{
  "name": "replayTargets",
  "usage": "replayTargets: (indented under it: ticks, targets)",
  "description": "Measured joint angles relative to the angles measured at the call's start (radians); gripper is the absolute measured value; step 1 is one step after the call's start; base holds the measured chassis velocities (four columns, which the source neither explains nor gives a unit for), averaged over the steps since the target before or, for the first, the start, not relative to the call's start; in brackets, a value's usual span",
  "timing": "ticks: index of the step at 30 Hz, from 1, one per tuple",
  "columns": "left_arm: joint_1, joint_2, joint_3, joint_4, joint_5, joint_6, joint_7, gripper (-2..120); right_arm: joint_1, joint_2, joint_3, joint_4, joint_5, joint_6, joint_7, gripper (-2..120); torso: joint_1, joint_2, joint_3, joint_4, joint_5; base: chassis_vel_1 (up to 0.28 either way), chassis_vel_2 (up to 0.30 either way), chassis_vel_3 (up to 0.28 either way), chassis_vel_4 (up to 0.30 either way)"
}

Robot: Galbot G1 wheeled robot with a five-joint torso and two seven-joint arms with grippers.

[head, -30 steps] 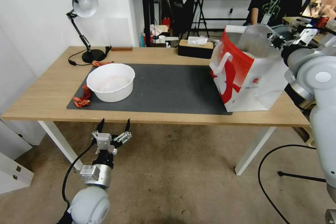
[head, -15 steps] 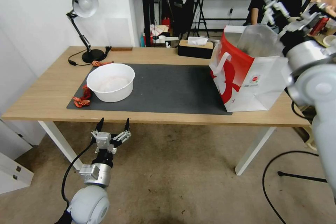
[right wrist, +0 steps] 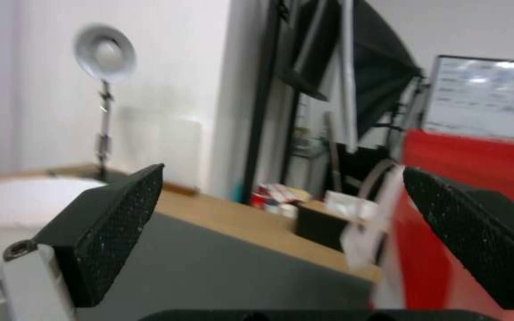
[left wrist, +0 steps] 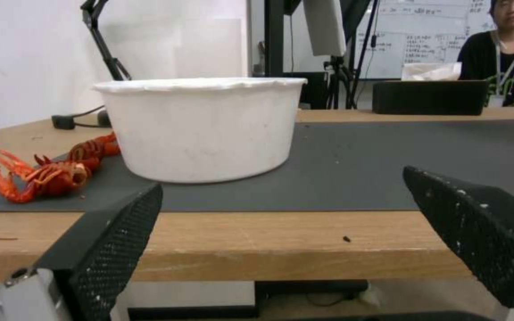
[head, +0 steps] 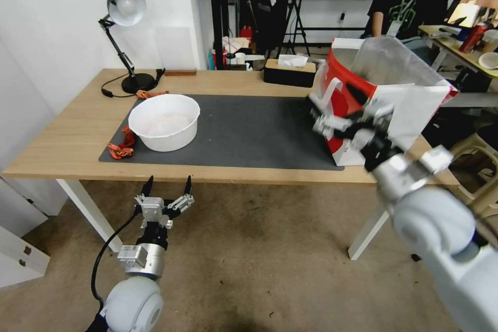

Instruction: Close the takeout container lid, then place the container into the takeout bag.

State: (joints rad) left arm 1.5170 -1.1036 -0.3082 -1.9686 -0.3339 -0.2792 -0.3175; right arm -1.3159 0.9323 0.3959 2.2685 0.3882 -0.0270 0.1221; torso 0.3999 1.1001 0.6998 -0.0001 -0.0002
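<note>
While the wooden table carries a dark grey mat, a desk lamp stands at its far left corner and a dark tissue box sits along the far edge. A round white bowl rests on the mat's left part, with red crayfish lying just beside it. Beige carpet covers the floor, and a whiteboard and stands occupy the room behind.

The takeout bag stands upright at the mat's right end. It is red and white, with a white strap handle, a small red logo and a silvery lining visible at its open mouth.

The right gripper hangs in front of the bag's near face, jaws spread wide and holding nothing. In the right wrist view the bag's red wall lies just beyond one jaw, with the mat between the jaws.

The left gripper is parked below the table's near edge, jaws spread wide and empty. The bowl lies beyond these jaws, the bag well apart from them.
</note>
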Motion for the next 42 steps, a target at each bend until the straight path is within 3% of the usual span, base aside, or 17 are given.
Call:
replayTargets:
  ticks: [3,10,16,42]
  targets:
    - [0.001,-0.007,0.0,0.001,0.001,0.0,0.0,100,-0.109,0.041,-0.026,-0.013,-0.153,0.068,0.087,100,0.0,0.0,0.0,0.0001,0.0001,0.0,0.0,0.0,0.0]
    - [0.004,-0.017,0.002,0.004,0.004,-0.003,0.0,100,-0.261,0.107,-0.053,-0.062,-0.254,0.16,0.205,100,0.0,0.0,0.0,0.0,0.0001,0.0,0.0,0.0,0.0]
    - [0.009,-0.021,0.002,0.004,0.008,-0.005,0.0,100,-0.317,0.158,-0.072,-0.125,-0.302,0.228,0.236,100,0.0,0.0,0.0,0.0,0.0003,0.0,0.0,0.0,0.0]
    - [0.022,-0.021,-0.007,0.011,0.009,-0.021,0.006,100,-0.295,0.201,-0.11,-0.193,-0.314,0.234,0.271,100,0.0,0.0,0.0,0.0001,0.0001,0.0,0.0,0.0,0.0]
